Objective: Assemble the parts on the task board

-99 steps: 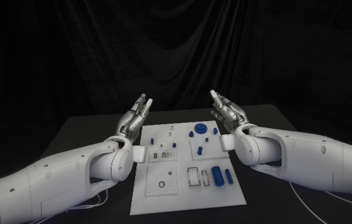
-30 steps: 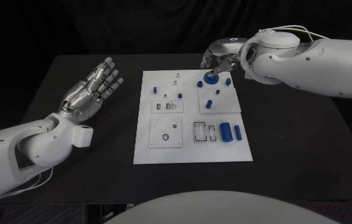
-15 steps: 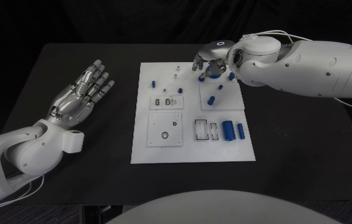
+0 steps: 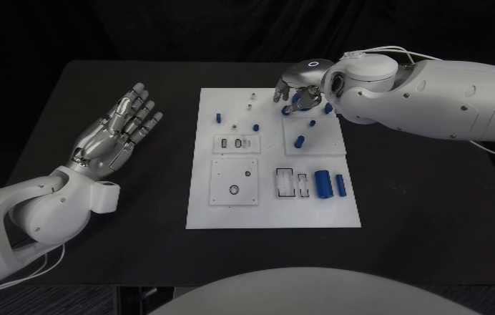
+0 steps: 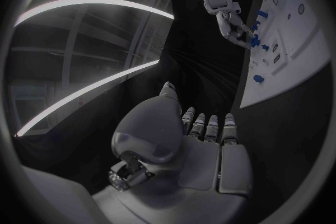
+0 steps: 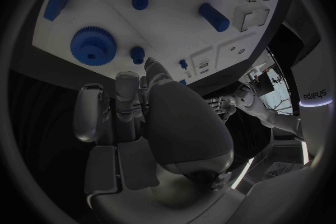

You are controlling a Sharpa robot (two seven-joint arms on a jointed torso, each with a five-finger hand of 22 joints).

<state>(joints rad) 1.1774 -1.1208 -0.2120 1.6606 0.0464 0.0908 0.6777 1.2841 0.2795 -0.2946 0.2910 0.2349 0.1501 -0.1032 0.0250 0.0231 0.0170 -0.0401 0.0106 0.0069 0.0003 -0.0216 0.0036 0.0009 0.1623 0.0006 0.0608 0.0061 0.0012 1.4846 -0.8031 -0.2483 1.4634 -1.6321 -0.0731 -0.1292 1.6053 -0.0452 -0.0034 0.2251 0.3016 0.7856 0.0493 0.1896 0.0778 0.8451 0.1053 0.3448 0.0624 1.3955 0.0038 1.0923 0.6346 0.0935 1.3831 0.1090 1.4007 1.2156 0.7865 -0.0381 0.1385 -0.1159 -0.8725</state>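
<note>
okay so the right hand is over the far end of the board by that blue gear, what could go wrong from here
1. The right hand hangs close above the blue gear with small blue pegs beside it; coming down slightly off, its fingers could probably knock a peg instead.
2. In the head view the hand hides the gear, so alignment is hard to check there.

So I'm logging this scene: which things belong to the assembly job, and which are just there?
Job:
task board
blue gear
blue cylinders
small blue pegs
right hand, over the gear

Just there:
black table
left hand, fingers spread, off the board
</note>
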